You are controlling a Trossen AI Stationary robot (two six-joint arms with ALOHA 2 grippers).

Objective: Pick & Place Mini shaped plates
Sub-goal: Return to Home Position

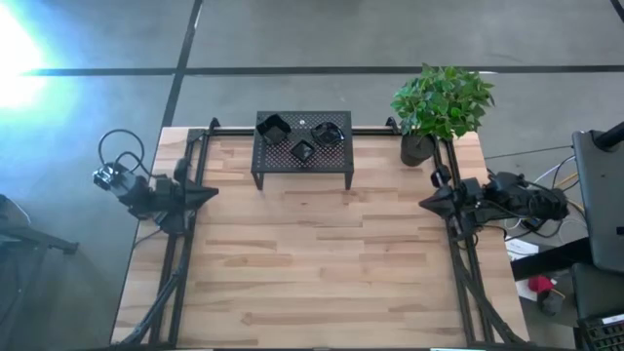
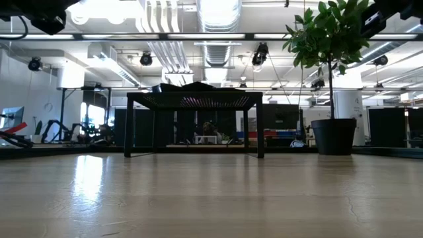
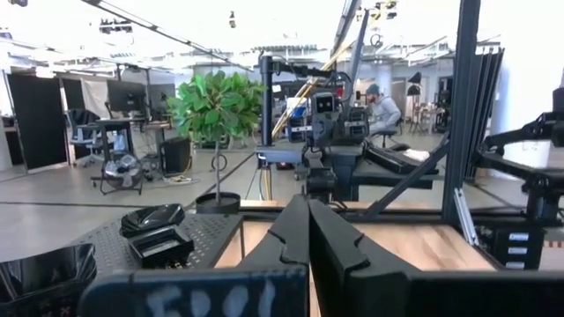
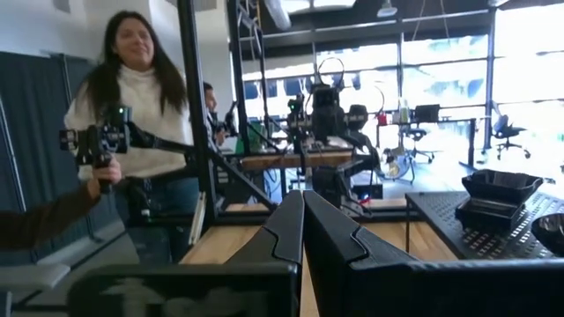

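We see the left gripper (image 1: 211, 194) at nine o'clock, jaws pressed together. Homing well, we judge, means settling both arms wide of the mesh stand (image 1: 331, 164). At twelve, glossy black mini shaped plates (image 1: 274, 128) (square, rounded) sit apart on it. At three, the right gripper (image 1: 426, 203), jaws likewise together.
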